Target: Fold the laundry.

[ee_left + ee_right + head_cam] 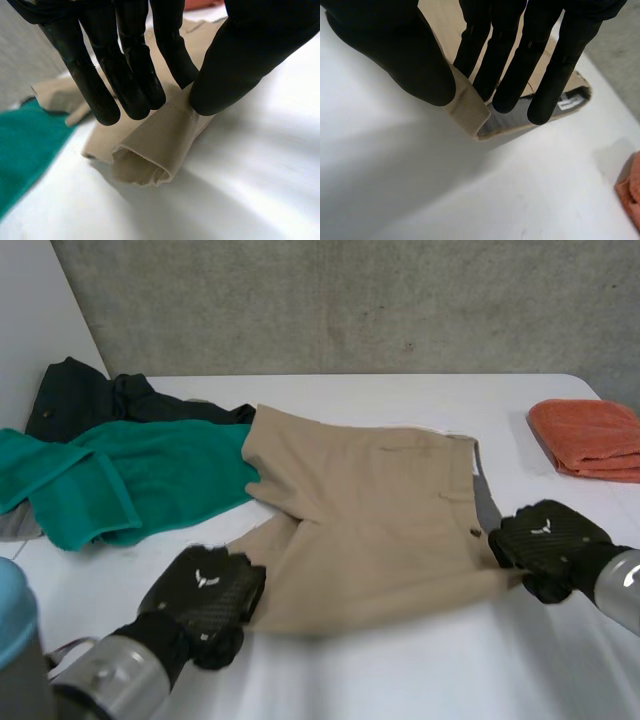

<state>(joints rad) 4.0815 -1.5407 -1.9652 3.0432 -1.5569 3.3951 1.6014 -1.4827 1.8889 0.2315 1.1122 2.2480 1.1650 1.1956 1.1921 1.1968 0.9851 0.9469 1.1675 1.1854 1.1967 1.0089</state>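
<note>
Nearest me I count two hands, both on the one pair of beige shorts (370,510). My left hand (205,592) pinches the near leg hem between thumb and fingers, and its wrist view shows that hem lifted into a loose roll. My right hand (548,540) pinches the near corner of the waistband the same way, turning up grey lining and a small white label. The far part of the shorts lies in the middle of the white table (400,670) and the near edge is held up off it, waistband to my right and legs to my left. Beyond them I count three other pieces: one teal towel (130,475) touching the far leg, one dark garment (90,400) behind it, and one folded orange cloth (590,435) far right. A grey concrete wall (350,300) backs the table.
</note>
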